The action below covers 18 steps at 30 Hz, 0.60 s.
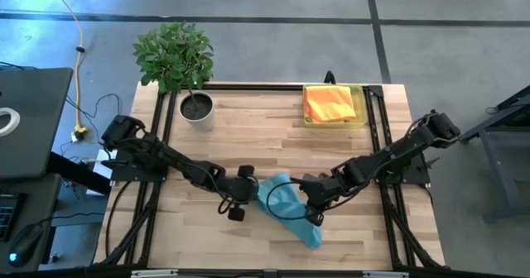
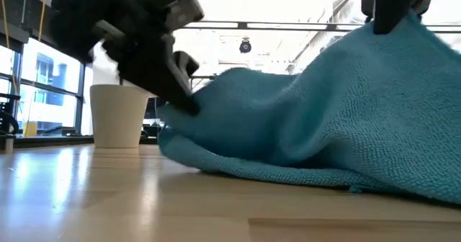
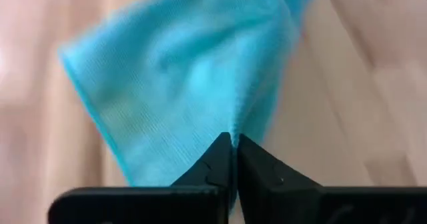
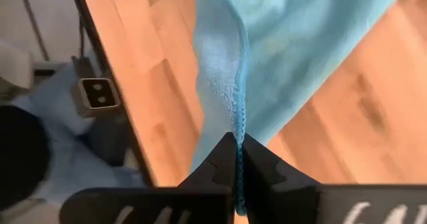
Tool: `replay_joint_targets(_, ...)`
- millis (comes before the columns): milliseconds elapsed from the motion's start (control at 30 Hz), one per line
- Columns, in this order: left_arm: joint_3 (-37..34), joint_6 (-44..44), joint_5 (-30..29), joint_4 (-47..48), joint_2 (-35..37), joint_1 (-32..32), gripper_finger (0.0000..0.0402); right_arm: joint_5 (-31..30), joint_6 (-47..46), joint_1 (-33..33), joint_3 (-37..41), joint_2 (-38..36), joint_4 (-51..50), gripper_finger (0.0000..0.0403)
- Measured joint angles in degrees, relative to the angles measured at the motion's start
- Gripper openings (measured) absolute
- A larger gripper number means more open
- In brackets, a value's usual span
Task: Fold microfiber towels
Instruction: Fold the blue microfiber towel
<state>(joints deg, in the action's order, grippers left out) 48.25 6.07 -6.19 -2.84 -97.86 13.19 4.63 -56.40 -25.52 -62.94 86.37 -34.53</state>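
Both claws are pinching the blue towel (image 1: 286,203): the left claw (image 3: 231,144) and right claw (image 4: 238,141) are each gripping an edge, likely for folding it on the desk (image 1: 273,137).

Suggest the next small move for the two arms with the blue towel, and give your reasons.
Probably lift both edges together and draw them apart to spread the blue towel flat. The left gripper and the right gripper are each shut on an edge of it, yet the cloth lies bunched and creased on the table, so a neat fold is not yet possible.
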Motion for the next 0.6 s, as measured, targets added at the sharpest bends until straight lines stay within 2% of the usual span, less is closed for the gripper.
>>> replay_joint_targets(233,5.85,-2.27,-13.81,15.54,4.28,1.55,0.0002,-9.50,8.67,-2.13,-0.86,0.00,-4.41,0.0000)
replay_joint_targets(400,10.94,-5.18,-22.11,25.10,8.14,1.93,0.0001,-21.98,11.50,-3.81,-7.04,0.00,-19.72,0.0000)
replay_joint_targets(600,16.49,-12.68,-30.36,30.73,13.81,0.46,0.0002,-35.24,12.32,-4.19,-17.75,-0.06,-40.09,0.0000)
